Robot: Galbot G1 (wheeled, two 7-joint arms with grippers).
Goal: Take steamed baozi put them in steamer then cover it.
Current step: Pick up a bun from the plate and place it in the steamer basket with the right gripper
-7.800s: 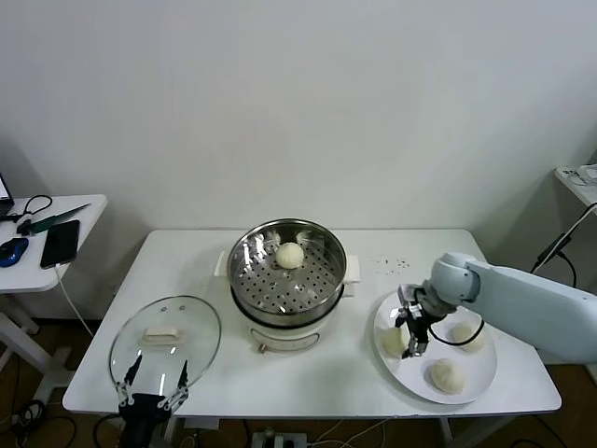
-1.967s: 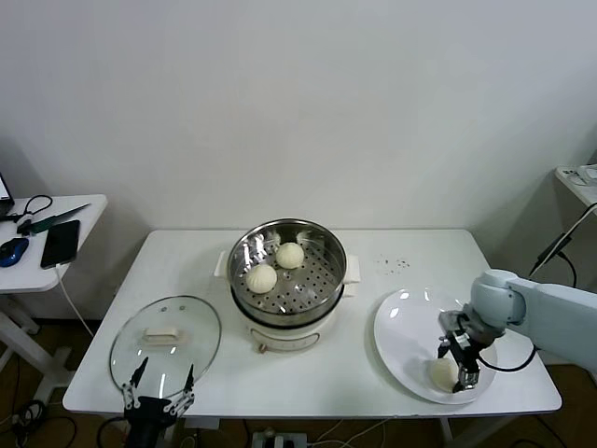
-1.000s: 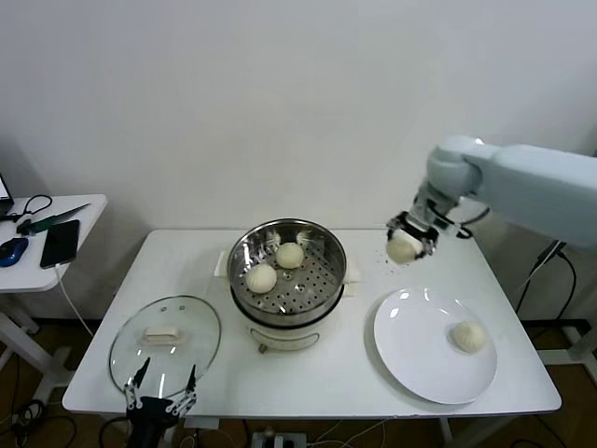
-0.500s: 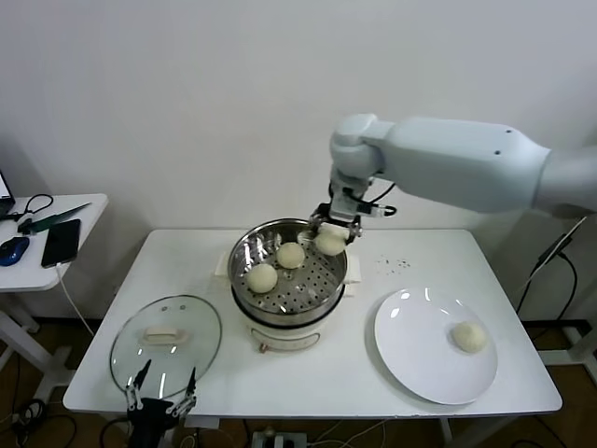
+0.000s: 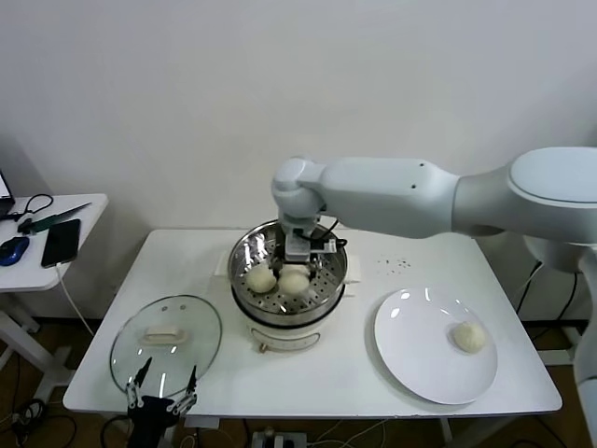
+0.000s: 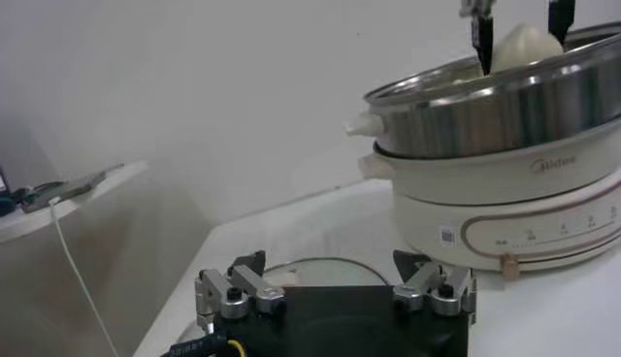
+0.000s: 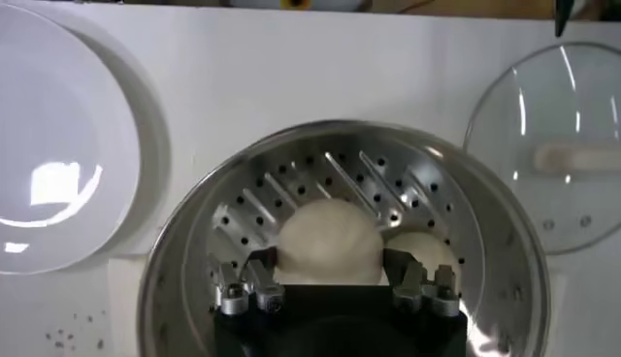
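A bun [image 5: 295,280] is gripped between the fingers of the right gripper [image 5: 297,272] inside the steamer [image 5: 333,250], beside another bun [image 5: 260,277]. The left gripper [image 5: 159,403], fingers spread and empty, is parked at the surface's [image 5: 308,373] near edge by the lid [image 5: 201,359].

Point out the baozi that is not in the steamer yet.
The lone baozi on the white plate; the others visible sit in the steamer, one between the right claw's fingers.
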